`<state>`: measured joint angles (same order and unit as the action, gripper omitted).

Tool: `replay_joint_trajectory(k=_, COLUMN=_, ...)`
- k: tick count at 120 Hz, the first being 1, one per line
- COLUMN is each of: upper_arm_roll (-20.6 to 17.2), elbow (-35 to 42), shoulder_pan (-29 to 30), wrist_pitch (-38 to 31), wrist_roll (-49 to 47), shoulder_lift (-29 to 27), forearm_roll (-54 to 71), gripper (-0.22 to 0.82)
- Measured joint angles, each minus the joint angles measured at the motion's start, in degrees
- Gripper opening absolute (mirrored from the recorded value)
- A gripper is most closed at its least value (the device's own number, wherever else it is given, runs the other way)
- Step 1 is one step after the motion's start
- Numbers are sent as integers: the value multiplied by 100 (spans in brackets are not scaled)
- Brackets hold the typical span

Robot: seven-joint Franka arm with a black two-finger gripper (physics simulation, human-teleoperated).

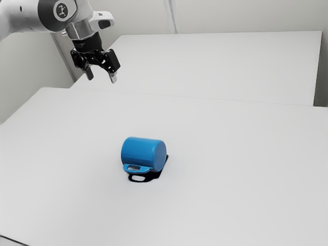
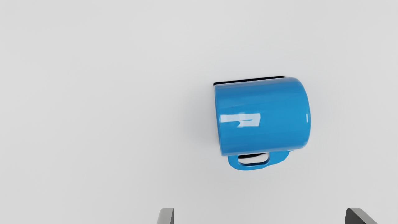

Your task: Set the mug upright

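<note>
My gripper (image 1: 101, 78) hangs well above the table, toward the upper left of the exterior view, apart from the mug. A blue mug (image 1: 142, 151) lies on its side on the table, its rounded base end facing the exterior view's right and its handle low along one side. In the wrist view the mug (image 2: 262, 116) lies beyond the fingertips, handle side nearest them. The gripper (image 2: 259, 214) is open, its two fingers wide apart with nothing between them. The mug's opening is turned out of sight.
The white table (image 1: 230, 195) spreads around the mug, with a dark shadow beside the handle. Behind it stands another white surface (image 1: 215, 66), and pale walls rise at the back. A thin dark line crosses the exterior view's lower left corner.
</note>
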<state>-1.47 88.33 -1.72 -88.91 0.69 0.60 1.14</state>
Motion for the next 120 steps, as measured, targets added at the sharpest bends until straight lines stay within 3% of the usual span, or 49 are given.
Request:
replay_joint_trajectory(k=54, upper_arm_roll=40, elbow=759, shoulder_pan=30, wrist_pitch=-158, wrist_roll=12, shoulder_lift=-342, forearm_roll=-211, gripper=60)
replay_joint_trajectory(k=85, upper_arm_roll=56, elbow=1826, shoulder_pan=695, wrist_pitch=-850, wrist_roll=317, shoulder_lift=-463, forearm_roll=-955, gripper=60)
replay_joint_trajectory(k=120, upper_arm_roll=108, elbow=2782, shoulder_pan=832, wrist_pitch=-1689, wrist_roll=892, shoulder_lift=-488, forearm_roll=-1995, gripper=60)
